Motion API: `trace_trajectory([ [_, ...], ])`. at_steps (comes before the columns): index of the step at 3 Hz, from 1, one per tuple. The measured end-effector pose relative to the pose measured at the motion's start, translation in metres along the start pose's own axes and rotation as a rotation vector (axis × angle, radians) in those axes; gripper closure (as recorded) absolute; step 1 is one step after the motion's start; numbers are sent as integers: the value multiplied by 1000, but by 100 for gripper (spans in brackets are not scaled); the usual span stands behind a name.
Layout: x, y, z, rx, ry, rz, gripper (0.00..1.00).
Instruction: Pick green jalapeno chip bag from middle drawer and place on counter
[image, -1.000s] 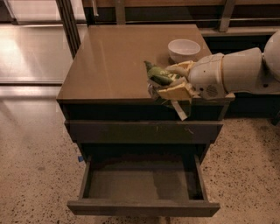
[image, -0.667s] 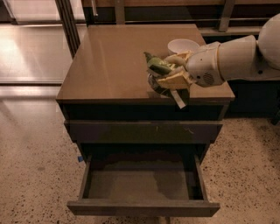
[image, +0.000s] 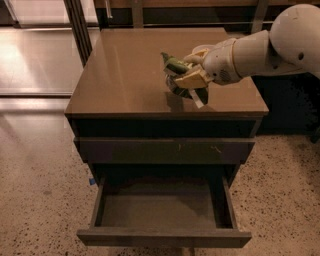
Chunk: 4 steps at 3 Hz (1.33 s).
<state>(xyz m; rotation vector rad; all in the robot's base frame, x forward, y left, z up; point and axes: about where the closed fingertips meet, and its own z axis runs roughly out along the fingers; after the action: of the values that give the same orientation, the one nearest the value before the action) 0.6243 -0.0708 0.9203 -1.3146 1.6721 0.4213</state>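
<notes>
Since a second ago the claw (image: 188, 74) has carried the bag (image: 175, 66) further back from the front edge, over the right part of the counter (image: 125, 75). The claw is closed on the bag. The bag's long axis runs diagonally, its green tip pointing up and left toward the rear. Whether its dark lower edge touches the top is unclear. The bowl (image: 201, 49), plain earlier, is mostly hidden behind the claw. The drawer (image: 160, 212) stands open below.

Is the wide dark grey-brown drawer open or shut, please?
Open: drawer pulled out, grey floor showing. The gripper holds the crumpled dark-green chip bag over the tan counter.
</notes>
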Motion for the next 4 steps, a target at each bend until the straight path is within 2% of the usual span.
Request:
trace_trajectory([
  [1, 13, -20, 22, 10, 14, 9, 100],
  [2, 14, -22, 24, 10, 15, 9, 83],
  [4, 14, -22, 24, 9, 15, 9, 37],
])
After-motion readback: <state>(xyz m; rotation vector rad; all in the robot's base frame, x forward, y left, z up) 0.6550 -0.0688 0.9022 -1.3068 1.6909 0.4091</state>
